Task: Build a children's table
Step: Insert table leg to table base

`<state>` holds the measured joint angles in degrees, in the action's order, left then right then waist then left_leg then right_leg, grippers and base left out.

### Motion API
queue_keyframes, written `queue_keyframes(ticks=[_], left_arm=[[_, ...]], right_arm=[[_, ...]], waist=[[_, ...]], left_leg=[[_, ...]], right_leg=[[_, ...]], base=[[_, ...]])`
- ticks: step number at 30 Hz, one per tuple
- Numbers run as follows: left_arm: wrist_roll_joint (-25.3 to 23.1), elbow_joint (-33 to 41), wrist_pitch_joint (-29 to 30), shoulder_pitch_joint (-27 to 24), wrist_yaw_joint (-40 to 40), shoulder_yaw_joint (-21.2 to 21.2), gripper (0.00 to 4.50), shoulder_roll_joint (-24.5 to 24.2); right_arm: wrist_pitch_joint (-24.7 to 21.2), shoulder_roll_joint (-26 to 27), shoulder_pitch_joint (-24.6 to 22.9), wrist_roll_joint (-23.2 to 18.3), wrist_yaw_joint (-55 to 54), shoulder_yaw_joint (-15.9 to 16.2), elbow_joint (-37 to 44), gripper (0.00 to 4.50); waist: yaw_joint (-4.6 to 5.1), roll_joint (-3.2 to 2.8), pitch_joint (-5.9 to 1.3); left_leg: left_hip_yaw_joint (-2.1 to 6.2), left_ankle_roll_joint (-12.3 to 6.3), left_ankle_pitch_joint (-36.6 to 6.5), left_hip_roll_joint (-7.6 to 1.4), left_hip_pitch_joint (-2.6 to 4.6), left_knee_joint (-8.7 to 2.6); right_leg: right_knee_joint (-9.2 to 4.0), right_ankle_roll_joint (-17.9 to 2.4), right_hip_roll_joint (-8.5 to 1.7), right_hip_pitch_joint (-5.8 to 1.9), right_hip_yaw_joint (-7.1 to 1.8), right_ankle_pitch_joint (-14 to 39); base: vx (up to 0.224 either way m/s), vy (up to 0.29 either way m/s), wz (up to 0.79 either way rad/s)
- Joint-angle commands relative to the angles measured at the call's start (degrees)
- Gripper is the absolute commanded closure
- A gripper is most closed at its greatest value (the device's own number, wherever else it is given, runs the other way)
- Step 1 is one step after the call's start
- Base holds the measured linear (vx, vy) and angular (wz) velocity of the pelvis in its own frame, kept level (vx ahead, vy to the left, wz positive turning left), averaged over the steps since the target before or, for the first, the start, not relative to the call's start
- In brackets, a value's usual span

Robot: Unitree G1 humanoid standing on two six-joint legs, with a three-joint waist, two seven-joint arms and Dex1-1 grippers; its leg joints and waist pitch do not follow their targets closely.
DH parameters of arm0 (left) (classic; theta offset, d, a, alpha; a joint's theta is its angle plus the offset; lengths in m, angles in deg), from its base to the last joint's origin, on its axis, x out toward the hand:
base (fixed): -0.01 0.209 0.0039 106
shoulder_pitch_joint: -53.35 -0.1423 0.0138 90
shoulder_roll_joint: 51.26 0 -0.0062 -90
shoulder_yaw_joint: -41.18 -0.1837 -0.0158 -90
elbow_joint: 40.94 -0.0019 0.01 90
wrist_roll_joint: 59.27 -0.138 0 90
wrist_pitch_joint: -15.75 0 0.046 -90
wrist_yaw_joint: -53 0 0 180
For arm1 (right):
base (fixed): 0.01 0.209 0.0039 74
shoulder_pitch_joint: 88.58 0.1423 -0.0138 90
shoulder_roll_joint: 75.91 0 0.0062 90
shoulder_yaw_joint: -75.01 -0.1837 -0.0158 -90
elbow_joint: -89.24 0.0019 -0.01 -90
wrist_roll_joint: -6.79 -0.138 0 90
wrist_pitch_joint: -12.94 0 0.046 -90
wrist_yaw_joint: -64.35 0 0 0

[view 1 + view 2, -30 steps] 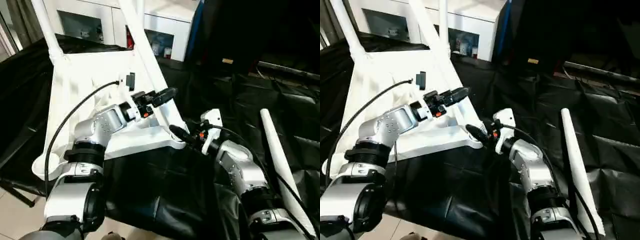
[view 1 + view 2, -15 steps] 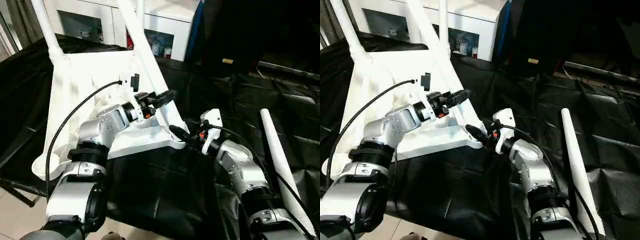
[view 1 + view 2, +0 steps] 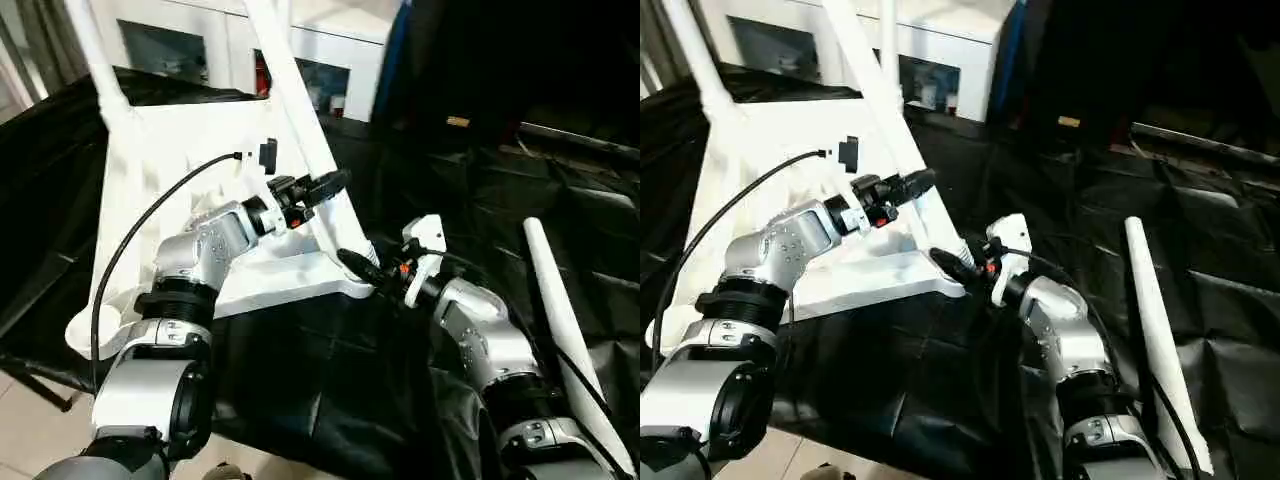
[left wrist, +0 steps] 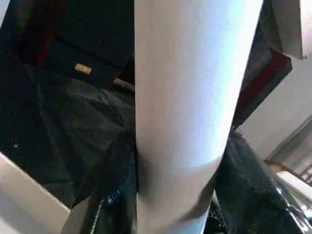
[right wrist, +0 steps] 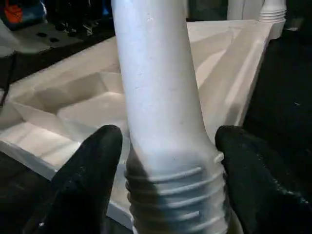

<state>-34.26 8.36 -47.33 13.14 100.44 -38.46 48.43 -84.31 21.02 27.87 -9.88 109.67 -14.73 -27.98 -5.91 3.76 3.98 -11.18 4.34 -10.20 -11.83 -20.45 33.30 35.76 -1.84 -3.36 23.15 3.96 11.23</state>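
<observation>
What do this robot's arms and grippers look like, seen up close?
Both forearms are silver metal cylinders joined by black ring-shaped joints. Each ends in a gripper of two rounded black fingers: the left gripper and the right gripper. A black cable loops along the left arm. Small orange-red marks sit near both wrists, and a white block sits on the right wrist.

Black sheet [image 3: 330, 390] in front of the upturned table top [image 3: 170, 170] lies bare: open passage. Slanting leg [image 3: 300, 130] crosses the top's near right corner, both grippers crowded against it. Loose leg [image 3: 560, 330] lies beside the right forearm; cabinet [image 3: 330, 50] stands behind.
</observation>
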Motion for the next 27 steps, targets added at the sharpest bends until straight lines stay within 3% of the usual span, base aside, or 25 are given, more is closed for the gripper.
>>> queue_keyframes(ticks=[1, 5, 10, 21, 24, 27], left_arm=[[0.20, 2.03, 0.42, 1.31, 0.95, -0.88, 2.59, 0.40], [0.20, 2.73, 1.15, 1.22, 1.66, -1.60, 2.60, 0.17], [0.50, 3.38, 1.72, 1.03, 1.98, -1.88, 2.60, 0.00], [-0.09, 6.25, 3.03, 0.14, 3.03, -4.06, 2.60, -0.16], [-2.00, 8.60, 2.71, -0.49, 2.99, -6.67, 2.60, -0.32], [-2.73, 10.30, 2.87, -0.63, 3.14, -8.02, 2.60, -0.49]], right_arm=[[-3.57, -1.74, 0.54, -3.07, 1.55, -1.95, 3.77, 0.87], [-6.71, -3.40, 2.49, -4.67, 2.30, -3.38, 4.16, 0.87], [-9.98, -3.95, 4.17, -6.71, 1.86, -4.83, 4.84, 0.87], [-10.82, -6.35, 4.63, 0.23, 1.62, 2.36, 8.21, 0.87], [-11.71, -5.65, 5.39, 4.12, -1.59, 6.14, 9.30, 0.87], [-12.92, -4.62, 5.89, 5.00, -3.27, 6.86, 9.41, 1.04]], waist=[[-0.33, -0.63, -4.30], [-0.87, -0.49, -4.28], [-0.85, -0.42, -4.34], [-0.86, -0.42, -4.35], [-0.83, -0.49, -4.34], [-0.81, -0.23, -4.32]], left_leg=[[0.98, -3.32, -6.91, -1.67, 0.56, -3.16], [0.88, -2.96, -6.70, -1.56, 0.47, -3.07], [0.93, -2.52, -6.70, -1.58, 0.43, -3.07], [0.93, -1.69, -6.15, -1.56, 0.40, -3.03], [1.06, -1.27, -5.72, -1.65, 0.40, -3.13], [0.95, -1.28, -6.01, -1.59, 0.48, -3.11]], right_leg=[[-3.99, -13.31, -4.79, -3.83, -3.14, 2.41], [-4.05, -13.16, -4.91, -3.86, -3.14, 3.38], [-4.09, -12.83, -4.98, -3.83, -3.09, 4.42], [-4.02, -12.18, -4.95, -3.81, -3.10, 4.12], [-3.91, -11.92, -4.95, -3.80, -3.09, 3.95], [-3.98, -11.49, -4.98, -3.76, -3.16, 4.56]], base=[[0.000, 0.000, 0.00], [0.000, 0.000, 0.00], [0.000, 0.000, 0.00], [0.000, 0.000, 0.00], [0.000, 0.000, 0.00], [0.000, 0.000, 0.00]])
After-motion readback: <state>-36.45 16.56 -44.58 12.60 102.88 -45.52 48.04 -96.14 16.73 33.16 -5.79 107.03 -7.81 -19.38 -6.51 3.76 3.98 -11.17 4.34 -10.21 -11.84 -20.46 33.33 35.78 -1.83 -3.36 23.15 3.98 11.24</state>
